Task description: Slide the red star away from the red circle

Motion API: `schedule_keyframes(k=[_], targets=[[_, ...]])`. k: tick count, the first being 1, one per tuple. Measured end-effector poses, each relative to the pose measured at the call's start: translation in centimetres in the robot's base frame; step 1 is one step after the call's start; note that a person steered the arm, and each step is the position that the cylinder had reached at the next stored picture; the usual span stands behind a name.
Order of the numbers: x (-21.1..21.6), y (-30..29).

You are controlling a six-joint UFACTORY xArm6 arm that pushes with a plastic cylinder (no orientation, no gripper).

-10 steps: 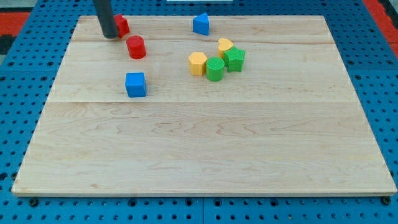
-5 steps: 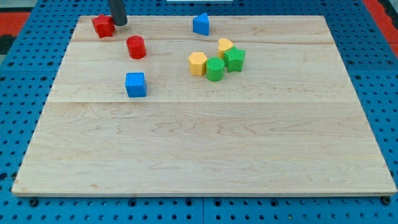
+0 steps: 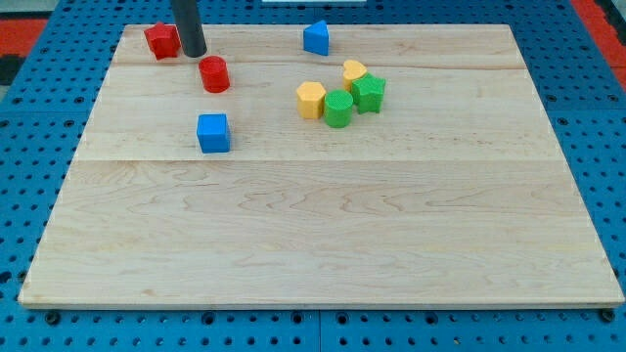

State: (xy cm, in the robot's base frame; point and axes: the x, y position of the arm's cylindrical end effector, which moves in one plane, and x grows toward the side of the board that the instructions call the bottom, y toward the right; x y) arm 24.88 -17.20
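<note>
This is a robotics lab test bench. A pale wooden worktop [image 3: 323,225] of joined planks lies on a blue perforated base plate [image 3: 29,147] with a regular grid of mounting holes, and small coloured plastic blocks, such as the blue cube [image 3: 212,133], sit scattered on it.

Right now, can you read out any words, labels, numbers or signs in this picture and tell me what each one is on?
No readable text anywhere: none.
The wooden board shows only grain.
The red star, red circle, blue cube and the other blocks are plain.
My tip, between the two red blocks, carries no marking.
</note>
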Motion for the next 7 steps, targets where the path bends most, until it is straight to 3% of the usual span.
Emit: schedule_keyframes(k=[1,6,7], targets=[[2.3,-3.7],[4.0,-2.1],[8.7,1.4]])
